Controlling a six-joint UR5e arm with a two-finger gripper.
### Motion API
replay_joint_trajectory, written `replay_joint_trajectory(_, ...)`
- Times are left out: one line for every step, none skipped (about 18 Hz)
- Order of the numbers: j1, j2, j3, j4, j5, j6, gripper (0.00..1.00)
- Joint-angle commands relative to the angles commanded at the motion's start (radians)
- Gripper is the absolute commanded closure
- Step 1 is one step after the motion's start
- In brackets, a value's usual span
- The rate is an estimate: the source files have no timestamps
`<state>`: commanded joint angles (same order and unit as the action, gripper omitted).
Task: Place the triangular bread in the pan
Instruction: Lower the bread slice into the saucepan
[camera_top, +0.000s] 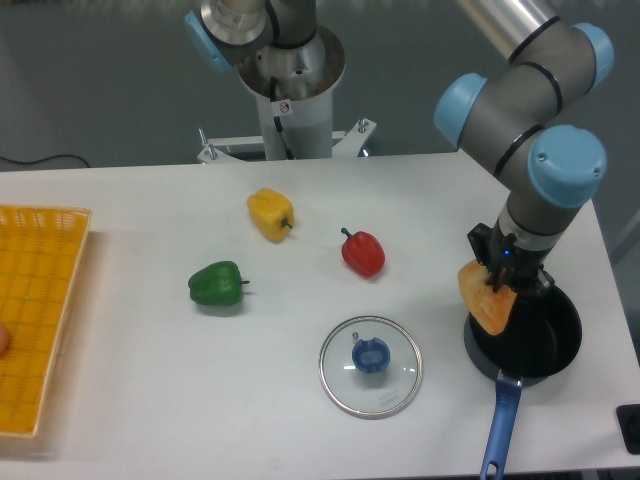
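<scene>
On the desk (140, 215), from left: a yellow basket (35, 310), green pepper (216, 285), yellow pepper (270, 213), red pepper (363, 252) and glass lid (371, 365), none involved. At right, the gripper (500, 288) is clamped on the triangular bread (485, 305), held clear of the desk above the far-left rim of the pan (535, 335). Pickup appears done; centring over the pan and release remain.

Three peppers (270, 213), one bread wedge (486, 306), one pan (530, 336), one lid (371, 366), one basket (38, 317)
</scene>
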<state>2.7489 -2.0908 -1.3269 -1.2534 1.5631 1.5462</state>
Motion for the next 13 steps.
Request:
replay_joint_trajectory(0.0, -0.005, 0.006, 0.005, 0.0, 0.003, 0.86)
replay_joint_trajectory(0.0, -0.012, 0.014, 0.011, 0.0, 0.005, 0.86)
replay_joint_trajectory(0.0, -0.015, 0.021, 0.015, 0.0, 0.008, 0.86)
replay_joint_trajectory(0.0, -0.023, 0.032, 0.015, 0.0, 0.011, 0.86)
replay_joint_trajectory(0.0, -0.029, 0.04, 0.015, 0.0, 0.015, 0.86)
replay_joint_trajectory(0.0, -0.037, 0.047, 0.015, 0.0, 0.017, 0.86)
replay_joint_trajectory(0.0, -0.043, 0.055, 0.015, 0.0, 0.017, 0.86)
replay_joint_trajectory(0.0, -0.048, 0.061, 0.015, 0.0, 0.018, 0.87)
replay_joint_trajectory(0.0, -0.055, 0.07, 0.015, 0.0, 0.02, 0.87)
replay_joint_trajectory(0.0, -0.063, 0.078, 0.015, 0.0, 0.02, 0.87)
replay_joint_trajectory(0.0, -0.071, 0.087, 0.015, 0.0, 0.02, 0.87)
replay_joint_trajectory(0.0, -0.074, 0.087, 0.015, 0.0, 0.02, 0.87)
replay_joint_trajectory(0.003, -0.078, 0.092, 0.015, 0.0, 0.022, 0.87)
